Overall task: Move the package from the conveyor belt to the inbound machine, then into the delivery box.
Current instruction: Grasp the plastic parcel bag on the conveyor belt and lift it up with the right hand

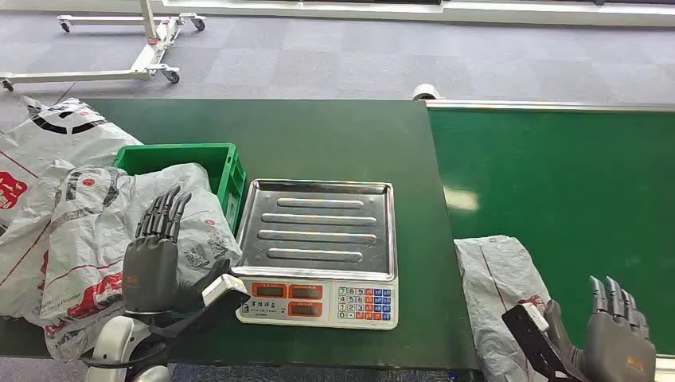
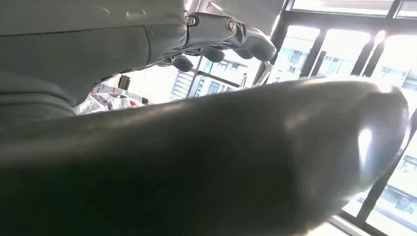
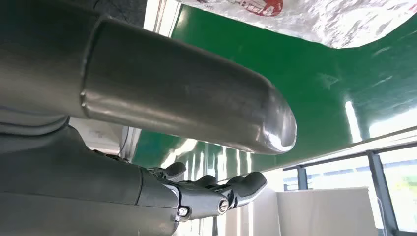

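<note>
A grey plastic package [image 1: 497,298] with red print lies at the near left end of the green conveyor belt [image 1: 573,191]; in the right wrist view the package [image 3: 314,17] shows beyond the thumb. My right hand [image 1: 617,334] hovers just right of it, fingers straight and apart, holding nothing. The weighing scale [image 1: 322,251] with its steel pan stands bare on the dark green table [image 1: 318,135]. My left hand [image 1: 155,255] is raised left of the scale, fingers stretched out and empty, over the packages in the green delivery box [image 1: 215,163].
Several grey and white packages [image 1: 56,207] pile over the green box and the table's left side. A white wheeled frame [image 1: 151,48] stands on the grey carpet beyond the table. Windows show in both wrist views.
</note>
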